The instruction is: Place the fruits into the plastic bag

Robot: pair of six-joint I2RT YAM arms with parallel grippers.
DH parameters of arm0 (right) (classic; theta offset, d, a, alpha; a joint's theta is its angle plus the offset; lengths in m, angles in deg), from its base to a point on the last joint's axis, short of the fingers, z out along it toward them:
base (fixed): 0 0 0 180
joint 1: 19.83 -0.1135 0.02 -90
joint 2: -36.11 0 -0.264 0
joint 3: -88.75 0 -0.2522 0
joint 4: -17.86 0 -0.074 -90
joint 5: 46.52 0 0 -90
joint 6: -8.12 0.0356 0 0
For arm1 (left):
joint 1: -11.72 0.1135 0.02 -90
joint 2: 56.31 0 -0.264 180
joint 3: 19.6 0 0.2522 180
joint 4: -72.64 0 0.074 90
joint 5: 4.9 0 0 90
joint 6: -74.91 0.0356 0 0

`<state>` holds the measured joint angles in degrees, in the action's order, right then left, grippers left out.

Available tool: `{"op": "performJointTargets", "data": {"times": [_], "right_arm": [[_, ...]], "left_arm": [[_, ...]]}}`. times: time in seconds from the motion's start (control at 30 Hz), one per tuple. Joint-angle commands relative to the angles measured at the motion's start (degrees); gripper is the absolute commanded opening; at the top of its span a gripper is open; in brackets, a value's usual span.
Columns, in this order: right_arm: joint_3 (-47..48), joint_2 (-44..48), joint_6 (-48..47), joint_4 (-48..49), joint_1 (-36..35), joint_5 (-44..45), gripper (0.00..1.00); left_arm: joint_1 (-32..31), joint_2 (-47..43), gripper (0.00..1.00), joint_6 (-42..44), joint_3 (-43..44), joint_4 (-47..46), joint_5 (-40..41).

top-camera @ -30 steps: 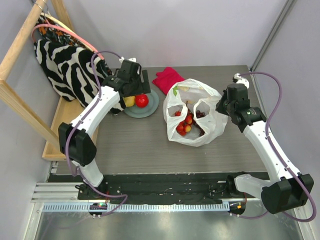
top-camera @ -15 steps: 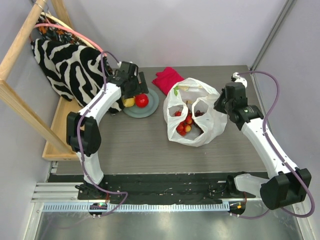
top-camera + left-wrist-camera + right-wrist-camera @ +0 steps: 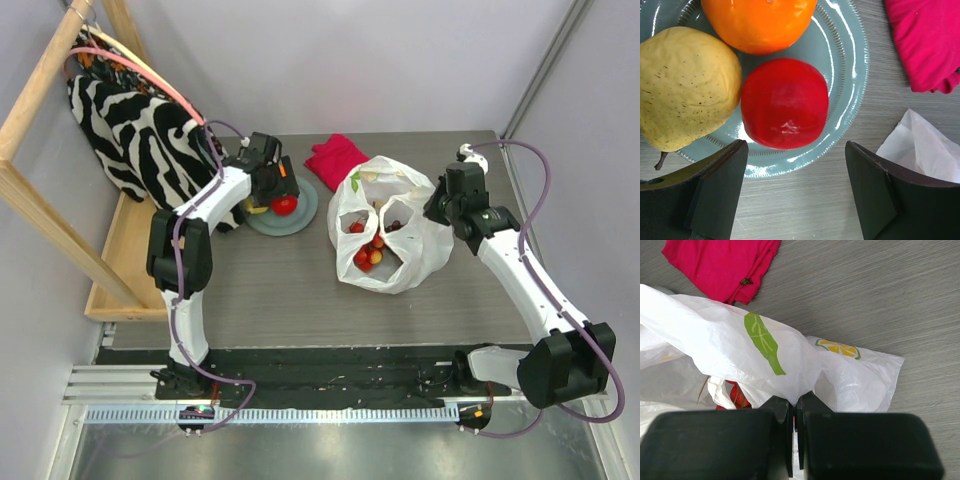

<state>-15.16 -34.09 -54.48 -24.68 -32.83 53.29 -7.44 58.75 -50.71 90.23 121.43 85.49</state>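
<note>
A red apple (image 3: 785, 103), a yellow fruit (image 3: 687, 95) and an orange (image 3: 759, 22) lie on the grey-green plate (image 3: 847, 65). My left gripper (image 3: 795, 200) is open just above the plate's near rim, the apple ahead of its gap; it also shows in the top view (image 3: 272, 185). The white plastic bag (image 3: 388, 225) with lemon print lies mid-table, its mouth open, small red-yellow fruits (image 3: 368, 250) and dark grapes (image 3: 401, 229) inside. My right gripper (image 3: 796, 407) is shut on the bag's right edge (image 3: 805, 375); it also shows in the top view (image 3: 440, 208).
A crimson cloth (image 3: 335, 156) lies behind the bag, also in the left wrist view (image 3: 927, 42). A zebra-striped garment hangs on a wooden rack (image 3: 45, 215) at the left. Grey walls close in the back and right.
My left gripper has swung in lower over the plate, toward the apple. The right gripper has shifted slightly left, still holding the bag's edge.
</note>
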Motion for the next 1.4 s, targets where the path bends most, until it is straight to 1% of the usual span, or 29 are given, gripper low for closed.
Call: {"op": "performJointTargets", "data": {"times": [0.0,0.37,0.63,0.83,1.0,1.03,1.1,1.13,1.2,1.23,1.3,1.37], "right_arm": [[1.7,-0.8,0.6,2.5,0.1,-0.1,0.01],[2.7,-2.8,0.5,2.8,0.2,-0.5,0.01],[3.2,-3.5,0.5,2.8,0.1,-0.9,0.01],[3.2,-3.9,0.5,2.8,0.1,-1.1,0.01],[3.2,-4.0,0.6,2.8,0.0,-1.3,0.01],[3.2,-4.2,0.6,2.8,0.2,-1.3,0.01],[3.3,-4.2,0.6,2.8,0.2,-1.3,0.01],[3.3,-4.2,0.6,2.8,0.1,-1.4,0.01],[3.4,-4.2,0.6,2.8,0.1,-1.3,0.01],[3.5,-4.2,0.6,2.8,0.0,-1.4,0.01],[3.6,-4.2,0.6,2.8,0.1,-1.2,0.01],[3.6,-4.0,0.6,2.8,0.1,-1.0,0.01]], "left_arm": [[0.4,0.8,0.83,-0.1,1.6,-1.3,1.6],[0.7,3.8,0.77,1.0,2.7,-1.9,1.9],[0.6,4.7,0.77,2.1,2.7,-3.2,1.6],[0.7,5.8,0.73,2.8,3.1,-4.0,0.9],[0.6,6.4,0.65,3.8,3.4,-4.6,0.0],[0.6,6.3,0.61,3.9,3.3,-4.7,-0.1],[0.7,6.4,0.57,4.2,3.2,-5.1,-2.2],[0.6,6.2,0.52,4.3,3.2,-5.1,-2.7],[0.7,5.7,0.47,4.3,2.7,-5.4,-4.2],[0.6,5.3,0.42,4.3,2.5,-5.5,-4.6],[0.7,4.2,0.36,4.4,0.8,-6.5,-5.4],[0.5,1.8,0.34,4.6,-0.9,-7.9,-6.7]]}}
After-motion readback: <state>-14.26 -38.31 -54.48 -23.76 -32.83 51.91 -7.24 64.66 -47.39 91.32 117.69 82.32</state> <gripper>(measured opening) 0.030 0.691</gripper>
